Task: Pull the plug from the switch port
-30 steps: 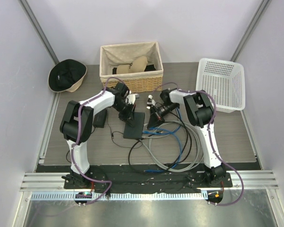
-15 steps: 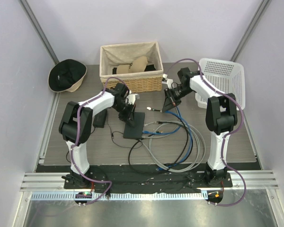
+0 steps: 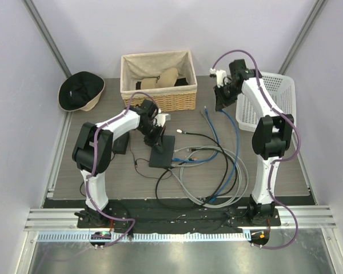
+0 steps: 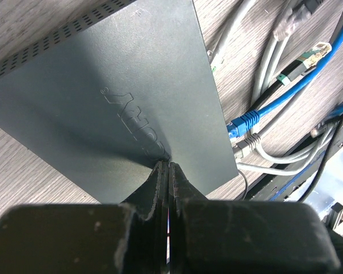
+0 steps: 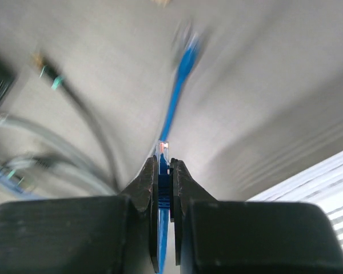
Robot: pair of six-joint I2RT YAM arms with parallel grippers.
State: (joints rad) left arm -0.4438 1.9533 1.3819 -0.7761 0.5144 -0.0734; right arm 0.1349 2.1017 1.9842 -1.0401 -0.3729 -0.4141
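Well, right wrist view is motion-blurred; cables (image 5: 94,140) past the jaws are smears. Switch box (image 3: 162,151): flat, matte black, embossed logo. Left gripper (image 4: 164,169) jaws clenched together, tips pressing its top. Switch port (image 4: 233,130) sits right of those tips, w/ blue connector (image 4: 243,121) and grey connector (image 4: 247,142) plugged in. Right gripper (image 5: 164,162) pinches the plug (image 5: 164,149), blue w/ clear tip poking out.

embossed logo (image 4: 138,123) on black switch box (image 4: 74,97), letters unreadable

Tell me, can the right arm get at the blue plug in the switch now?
Probably not at once: the right claw is shut on a blue cable, up beside the white basket, away from the blue plug.
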